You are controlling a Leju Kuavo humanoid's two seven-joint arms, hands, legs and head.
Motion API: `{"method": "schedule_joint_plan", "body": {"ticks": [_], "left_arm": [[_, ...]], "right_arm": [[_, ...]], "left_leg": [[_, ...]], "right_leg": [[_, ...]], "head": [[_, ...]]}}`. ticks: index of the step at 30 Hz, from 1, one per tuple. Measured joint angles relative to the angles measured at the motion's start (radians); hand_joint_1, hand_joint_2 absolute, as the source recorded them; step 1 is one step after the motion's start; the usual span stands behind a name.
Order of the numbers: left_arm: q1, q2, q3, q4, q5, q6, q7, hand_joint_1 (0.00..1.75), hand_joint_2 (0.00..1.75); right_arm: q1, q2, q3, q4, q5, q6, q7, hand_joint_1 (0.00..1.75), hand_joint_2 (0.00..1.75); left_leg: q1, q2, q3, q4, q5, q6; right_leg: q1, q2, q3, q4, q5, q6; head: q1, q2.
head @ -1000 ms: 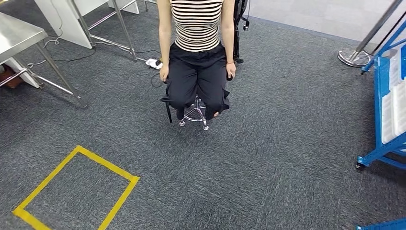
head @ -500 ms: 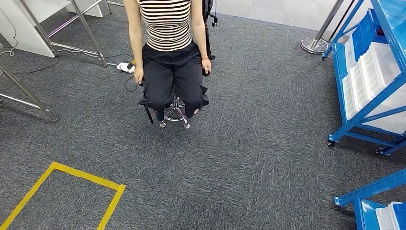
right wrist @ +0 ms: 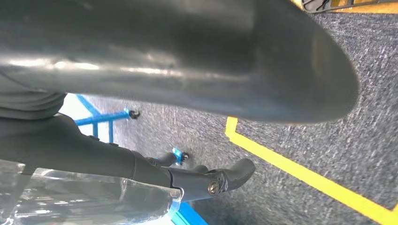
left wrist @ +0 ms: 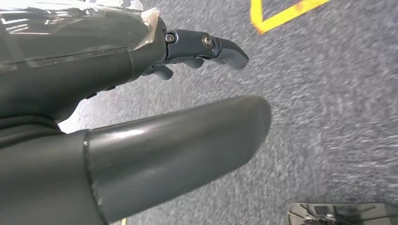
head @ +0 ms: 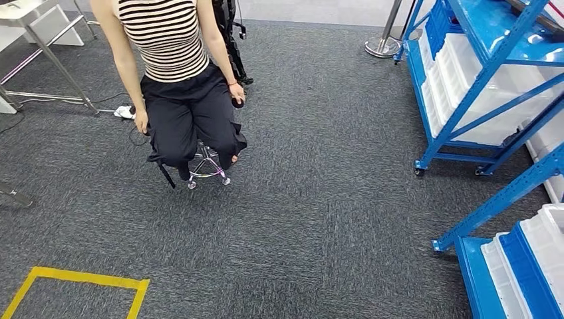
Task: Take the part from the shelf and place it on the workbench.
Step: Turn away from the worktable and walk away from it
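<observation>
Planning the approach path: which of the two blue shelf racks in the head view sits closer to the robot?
The blue rack at the lower right corner, cut off by the frame edge. The other blue rack stands further off at the upper right, by the chrome post base.

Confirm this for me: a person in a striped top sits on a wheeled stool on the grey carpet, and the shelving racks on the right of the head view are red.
Not quite. The person in the striped top does sit on the wheeled stool on the grey carpet, but the shelving racks on the right are blue, not red, as the head view shows.
</observation>
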Motion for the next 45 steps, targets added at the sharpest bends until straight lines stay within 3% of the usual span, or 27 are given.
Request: {"method": "schedule_joint_plan", "body": {"ticks": [2,3,5,6,8,10,12,13,14,16,18,20,21,23,25,27,28,29,32,34,36,38,40,42,43,44,45], "left_arm": [[0.000,0.001,0.005,0.000,0.001,0.002,-0.002,0.00,0.00],[-0.001,0.002,0.008,0.000,0.002,0.003,-0.002,0.00,0.00],[-0.003,0.002,0.014,0.000,0.007,0.004,-0.001,0.00,0.00],[-0.004,0.002,0.016,0.000,0.009,0.004,0.001,0.00,0.00],[-0.004,0.002,0.019,0.000,0.010,0.004,0.004,0.00,0.00],[-0.002,0.001,0.022,0.000,0.013,0.005,0.006,0.00,0.00],[-0.001,0.001,0.028,0.000,0.020,0.007,0.008,0.00,0.00],[-0.001,0.001,0.032,0.000,0.024,0.009,0.009,0.00,0.00],[-0.002,0.001,0.036,0.000,0.027,0.011,0.009,0.00,0.00],[-0.002,-0.001,0.043,0.000,0.031,0.015,0.008,0.00,0.00],[-0.002,-0.001,0.045,0.000,0.032,0.018,0.007,0.00,0.00],[-0.005,-0.002,0.046,0.000,0.030,0.020,0.006,0.00,0.00],[-0.007,-0.002,0.046,0.000,0.029,0.020,0.005,0.00,0.00],[-0.008,-0.003,0.047,0.000,0.027,0.021,0.004,0.00,0.00],[-0.005,-0.004,0.049,0.000,0.025,0.021,0.002,0.00,0.00],[-0.002,-0.004,0.052,0.000,0.025,0.021,0.002,0.00,0.00],[-0.001,-0.004,0.054,0.000,0.025,0.020,0.002,0.00,0.00],[0.000,-0.004,0.056,0.000,0.025,0.020,0.002,0.00,0.00],[0.001,-0.003,0.061,0.000,0.024,0.020,0.002,0.00,0.00],[0.000,-0.003,0.062,0.000,0.024,0.020,0.002,0.00,0.00],[-0.002,-0.003,0.062,0.000,0.023,0.020,0.002,0.00,0.00],[-0.003,-0.005,0.062,0.000,0.023,0.020,0.001,0.00,0.00],[-0.001,-0.006,0.062,0.000,0.023,0.020,0.001,0.00,0.00],[0.000,-0.006,0.062,0.000,0.023,0.020,0.001,0.00,0.00],[0.000,-0.006,0.062,0.000,0.023,0.020,0.001,0.00,0.00],[0.000,-0.007,0.063,0.000,0.023,0.020,0.001,0.00,0.00],[0.000,-0.007,0.063,0.000,0.023,0.020,0.001,0.00,0.00]], "right_arm": [[-0.002,0.002,0.000,0.000,0.001,0.000,0.000,0.00,0.00],[-0.003,0.003,0.000,0.000,0.002,-0.001,0.000,0.00,0.00],[-0.001,0.004,0.000,0.000,0.002,-0.001,0.001,0.00,0.00],[0.000,0.004,0.000,0.000,0.001,-0.002,0.002,0.00,0.00],[-0.001,0.003,0.000,0.000,0.001,-0.002,0.004,0.00,0.00],[-0.003,0.002,0.000,0.000,0.001,-0.003,0.005,0.00,0.00],[-0.002,0.002,0.000,0.000,0.002,-0.004,0.006,0.00,0.00],[-0.001,0.001,0.000,0.000,0.002,-0.004,0.007,0.00,0.00],[0.000,0.000,0.000,0.000,0.002,-0.005,0.007,0.00,0.00],[0.000,-0.001,-0.001,0.000,-0.005,-0.008,0.009,0.00,0.00],[-0.004,0.000,-0.005,0.000,-0.012,-0.013,0.007,0.00,0.00],[-0.003,0.000,-0.008,0.000,-0.012,-0.014,0.005,0.00,0.00],[-0.001,-0.001,-0.008,0.000,-0.010,-0.015,0.004,0.00,0.00],[-0.002,-0.002,-0.009,0.000,-0.007,-0.016,0.002,0.00,0.00],[-0.004,-0.001,-0.010,0.000,-0.005,-0.017,0.000,0.00,0.00],[-0.003,0.000,-0.013,0.000,-0.004,-0.017,-0.002,0.00,0.00],[-0.002,-0.001,-0.015,0.000,-0.004,-0.017,-0.003,0.00,0.00],[-0.002,-0.002,-0.016,0.000,-0.003,-0.017,-0.003,0.00,0.00],[-0.005,-0.001,-0.017,0.000,-0.002,-0.016,-0.006,0.00,0.00],[-0.006,0.000,-0.017,0.000,-0.002,-0.016,-0.008,0.00,0.00],[-0.005,0.000,-0.017,0.000,-0.002,-0.017,-0.008,0.00,0.00],[-0.003,-0.001,-0.018,0.000,-0.002,-0.017,-0.008,0.00,0.00],[-0.005,-0.001,-0.018,0.000,-0.002,-0.017,-0.008,0.00,0.00],[-0.005,-0.001,-0.018,0.000,-0.002,-0.017,-0.008,0.00,0.00],[-0.004,-0.002,-0.018,0.000,-0.002,-0.017,-0.008,0.00,0.00],[-0.002,-0.002,-0.018,0.000,-0.002,-0.017,-0.008,0.00,0.00],[-0.001,-0.003,-0.018,0.000,-0.002,-0.017,-0.008,0.00,0.00]], "left_leg": [[-0.001,-0.037,0.051,-0.111,0.047,0.009],[-0.003,-0.048,0.061,-0.134,0.051,0.013],[-0.008,-0.033,0.063,-0.142,0.053,0.021],[-0.008,-0.022,0.064,-0.148,0.057,0.027],[-0.005,0.004,0.066,-0.161,0.067,0.039],[-0.006,0.031,0.063,-0.164,0.070,0.043],[-0.008,0.060,0.060,-0.163,0.070,0.043],[-0.008,0.072,0.060,-0.163,0.069,0.043],[-0.008,0.084,0.061,-0.163,0.068,0.041],[-0.011,0.105,0.064,-0.159,0.064,0.033],[-0.014,0.122,0.067,-0.153,0.057,0.021],[-0.013,0.140,0.072,-0.152,0.053,0.009],[-0.009,0.138,0.074,-0.149,0.049,0.002],[-0.003,0.097,0.058,-0.103,0.010,-0.009],[0.000,0.044,0.002,0.020,-0.062,-0.015],[0.000,0.028,-0.053,0.128,-0.100,-0.015],[0.000,0.026,-0.060,0.135,-0.089,-0.013],[0.000,0.022,-0.049,0.105,-0.060,-0.010],[0.001,-0.035,0.033,-0.080,0.038,0.001],[-0.001,-0.056,0.055,-0.130,0.049,0.008],[-0.004,-0.034,0.057,-0.139,0.054,0.019],[-0.003,-0.009,0.059,-0.150,0.062,0.033],[-0.004,0.020,0.058,-0.155,0.066,0.041],[-0.005,0.051,0.055,-0.155,0.066,0.042],[-0.006,0.064,0.054,-0.155,0.065,0.042],[-0.006,0.076,0.054,-0.154,0.065,0.041],[-0.006,0.088,0.055,-0.154,0.064,0.039]], "right_leg": [[0.003,0.023,-0.002,0.003,0.001,0.005],[0.003,0.032,-0.006,0.003,0.002,0.009],[-0.001,0.050,-0.015,0.001,0.007,0.022],[-0.002,0.044,-0.022,0.007,0.004,0.026],[-0.001,0.005,-0.056,0.067,-0.029,0.025],[-0.003,-0.038,-0.121,0.200,-0.091,0.019],[-0.007,-0.051,-0.165,0.298,-0.125,0.026],[-0.010,-0.056,-0.158,0.292,-0.119,0.035],[-0.013,-0.063,-0.130,0.244,-0.099,0.046],[-0.014,-0.104,-0.042,0.092,-0.050,0.059],[-0.011,-0.132,0.004,0.009,-0.026,0.051],[-0.005,-0.118,0.003,0.002,-0.021,0.034],[-0.006,-0.108,0.003,0.000,-0.019,0.026],[-0.010,-0.088,0.005,-0.003,-0.013,0.013],[-0.009,-0.066,0.003,-0.003,-0.007,0.004],[-0.005,-0.041,0.000,-0.001,-0.005,0.001],[-0.004,-0.028,-0.001,0.000,-0.005,0.000],[-0.003,-0.015,0.000,0.001,-0.005,0.001],[-0.001,0.022,0.000,0.004,-0.004,0.004],[-0.001,0.042,-0.008,0.005,-0.002,0.013],[-0.005,0.054,-0.021,0.007,0.001,0.026],[-0.005,0.016,-0.044,0.044,-0.021,0.028],[-0.005,-0.035,-0.101,0.160,-0.081,0.022],[-0.008,-0.051,-0.158,0.283,-0.129,0.025],[-0.010,-0.054,-0.164,0.301,-0.132,0.032],[-0.011,-0.058,-0.148,0.277,-0.120,0.042],[-0.013,-0.069,-0.111,0.214,-0.096,0.052]], "head": [[0.000,0.000],[0.000,0.000],[0.000,0.000],[0.000,0.000],[0.006,0.000],[0.012,0.000],[0.014,0.000],[0.015,0.000],[0.016,0.000],[0.020,0.000],[0.020,0.000],[0.019,0.000],[0.019,0.000],[0.016,0.000],[0.012,0.000],[0.011,0.000],[0.011,0.000],[0.011,0.000],[0.010,0.000],[0.009,0.000],[0.009,0.000],[0.014,0.000],[0.022,0.000],[0.026,0.000],[0.026,0.000],[0.028,0.000],[0.029,0.000]]}}
